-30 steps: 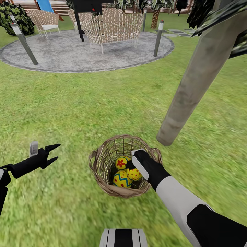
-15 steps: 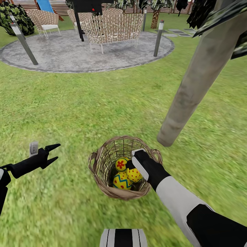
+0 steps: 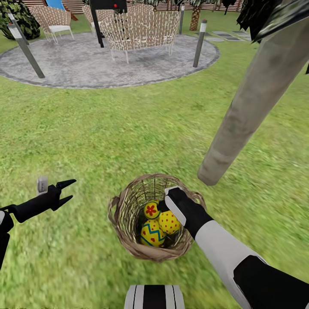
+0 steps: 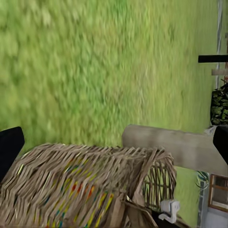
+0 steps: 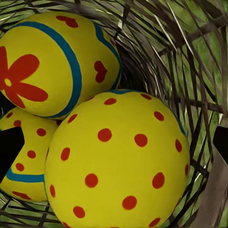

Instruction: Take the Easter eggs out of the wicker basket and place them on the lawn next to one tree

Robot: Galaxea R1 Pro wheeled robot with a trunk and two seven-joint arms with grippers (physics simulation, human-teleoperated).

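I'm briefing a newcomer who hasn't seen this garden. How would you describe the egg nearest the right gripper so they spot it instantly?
Find the thick pale tree trunk rising from the lawn; the wicker basket sits on the grass near its base. Three yellow eggs lie inside, and the right gripper reaches in beside them. Yours is the dotted egg, showing plain red dots, while its neighbours show a red flower and a blue zigzag.

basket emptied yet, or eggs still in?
Not emptied: all three Easter eggs sit inside the wicker basket, none on the lawn.
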